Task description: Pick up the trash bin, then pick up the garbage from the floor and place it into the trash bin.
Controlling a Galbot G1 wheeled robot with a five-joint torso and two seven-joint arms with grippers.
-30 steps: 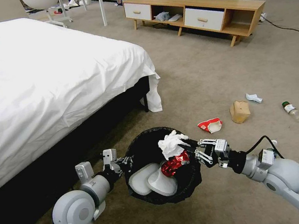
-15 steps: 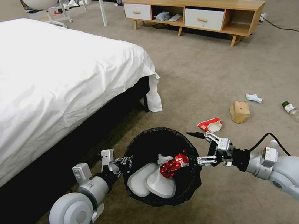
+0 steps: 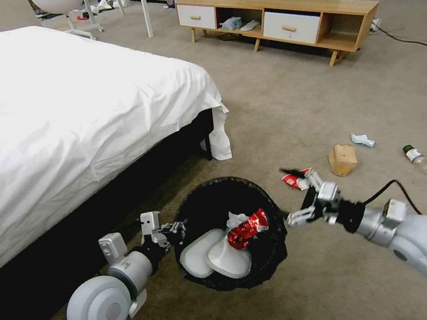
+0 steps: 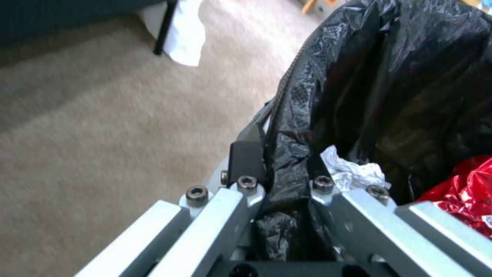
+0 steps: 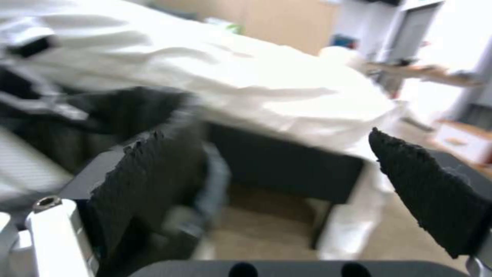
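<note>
Left gripper (image 3: pixel 176 228) jaws clamped on rim of round black-lined white plastic trash bin (image 3: pixel 270 252), held off carpet beside bed. Right gripper (image 3: pixel 291 196) jaws wide, empty, beside bin. Crushed red-white paper cup (image 3: pixel 298 179) on carpet nearby: light, flimsy; pinch rim edge.

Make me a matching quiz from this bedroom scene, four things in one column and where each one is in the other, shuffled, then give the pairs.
Things:
1. crumpled white tissue
2. brown paper bag
3. left gripper
4. right gripper

Places or states:
A. clamped on the rim of the trash bin
B. lying on the carpet, past the red-white paper cup
C. inside the bin, beside the red wrapper
D. open, empty, just off the bin's rim

Pairs: 1-C, 2-B, 3-A, 4-D
</note>
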